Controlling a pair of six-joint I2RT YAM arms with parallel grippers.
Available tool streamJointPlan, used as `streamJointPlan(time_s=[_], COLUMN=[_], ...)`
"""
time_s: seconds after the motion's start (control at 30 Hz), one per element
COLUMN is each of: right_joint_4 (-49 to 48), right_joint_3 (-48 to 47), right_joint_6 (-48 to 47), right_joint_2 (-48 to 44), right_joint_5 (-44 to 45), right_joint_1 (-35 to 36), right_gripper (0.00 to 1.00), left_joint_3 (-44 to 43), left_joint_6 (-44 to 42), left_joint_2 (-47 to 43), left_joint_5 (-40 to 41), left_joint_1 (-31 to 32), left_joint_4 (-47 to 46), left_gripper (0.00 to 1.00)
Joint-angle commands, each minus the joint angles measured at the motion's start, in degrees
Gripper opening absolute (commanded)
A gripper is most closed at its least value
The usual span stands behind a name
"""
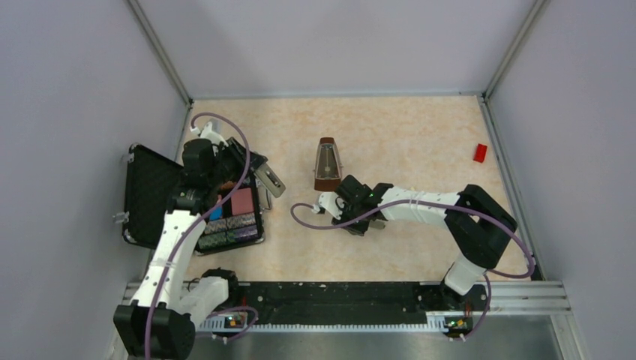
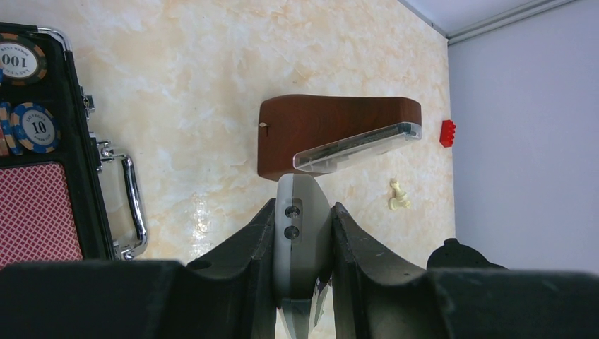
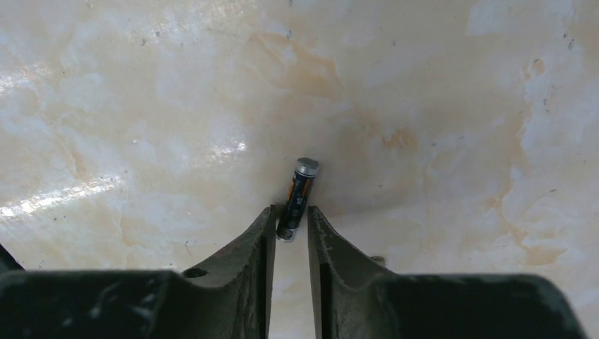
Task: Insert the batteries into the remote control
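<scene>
My left gripper [image 2: 304, 205] is shut on the remote control [image 2: 304, 233], a slim white and grey handset held edge-on above the table, with two small dark holes showing in its grey side. In the top view the remote [image 1: 270, 181] sticks out of the left gripper [image 1: 253, 165] beside the open case. My right gripper [image 3: 291, 210] is down at the tabletop, closing on the near end of one thin dark battery [image 3: 298, 196] that points away from the fingers. The right gripper [image 1: 365, 223] is just in front of the metronome. The second battery is not in view.
A brown pyramid-shaped metronome [image 1: 326, 166] stands mid-table; it also shows in the left wrist view [image 2: 332, 134]. An open black case [image 1: 146, 195] with poker chips and cards sits at the left. A small red block [image 1: 480, 153] lies far right. A small cream piece [image 2: 398, 195] lies on the table.
</scene>
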State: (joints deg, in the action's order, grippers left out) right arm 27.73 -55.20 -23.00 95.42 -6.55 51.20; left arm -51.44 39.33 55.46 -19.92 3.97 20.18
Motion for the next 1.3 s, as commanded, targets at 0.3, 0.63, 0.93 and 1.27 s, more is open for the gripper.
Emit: streamJointPlan(time_s=[0.3,0.63,0.93,1.27], right_joint_4=[0.1,6.0,19.6,33.5], right_joint_3=[-2.2,-4.7,-20.2,-29.7], right_joint_6=[6.9,31.3,51.4,58.0], right_joint_2=[-0.8,-17.8,-19.0,-13.6], right_joint_5=[0.4,-3.9,-7.2,-1.7], right_joint_1=[-0.5,-0.4,2.6,3.1], right_gripper=[0.0,0.0,0.0,0.0], left_joint_3=[4.1,23.6,30.4,32.5], left_joint_6=[2.8,16.1,18.4,26.7], left_joint_2=[-0.4,-1.6,0.3,13.6], left_joint_5=[-5.3,-18.7,-11.8,-9.6], left_joint_1=[-0.5,1.9,15.1,23.9], left_joint_4=[-7.4,-43.6,-61.7,-84.3], left_gripper=[0.0,0.0,0.0,0.0])
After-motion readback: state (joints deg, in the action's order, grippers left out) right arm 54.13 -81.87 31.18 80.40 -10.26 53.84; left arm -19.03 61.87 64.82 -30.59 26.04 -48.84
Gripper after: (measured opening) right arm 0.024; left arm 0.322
